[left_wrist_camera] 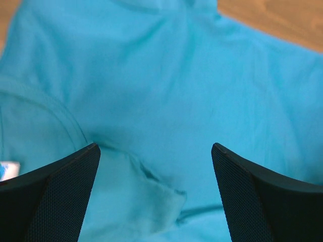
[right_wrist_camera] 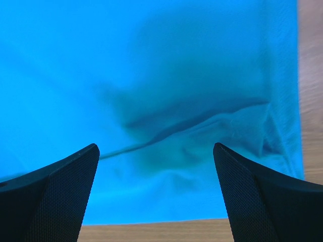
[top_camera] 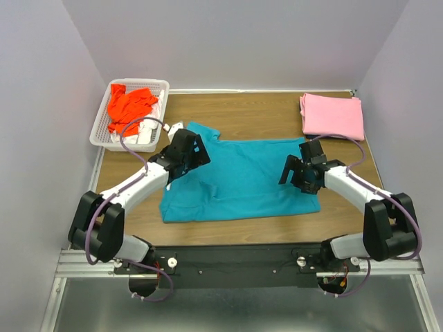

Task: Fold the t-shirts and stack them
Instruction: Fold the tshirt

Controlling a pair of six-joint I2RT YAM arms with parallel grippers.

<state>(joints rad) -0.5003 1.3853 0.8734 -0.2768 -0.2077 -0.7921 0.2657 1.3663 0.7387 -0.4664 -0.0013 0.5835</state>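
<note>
**Two arms poised over a spread shirt.** A teal t-shirt [top_camera: 242, 181] lies flat across the middle of the wooden desk [top_camera: 263, 111]. Its long axis runs side to side between the two arms, in what looks like the second garment of the fold-and-stack job.

The left tool [top_camera: 185, 155] hangs over the shirt's left end. Its wrist view shows a curved neckline seam and a rumpled flap of cloth directly below. The right tool [top_camera: 299, 173] hangs over the right end, close to the near-right corner and above a shallow crease, with bare wood showing past the cloth's edges. Both tools stand with jaws wide apart and grip nothing.

Each arm is nearer its own end, so a fold across the long axis would likely call for both to pinch down together.

A pink t-shirt [top_camera: 332, 115] sits folded at the far right corner, well apart from the teal one. An orange-red t-shirt [top_camera: 130, 105] lies bunched in a white lattice basket [top_camera: 97, 133] at the far left corner, with white cloth [top_camera: 147, 133] beside it, probably another shirt.

The teal cloth looks thin and limp, the desk smooth. Pale walls close in on three sides, leaving little room beyond the desk's edges.
</note>
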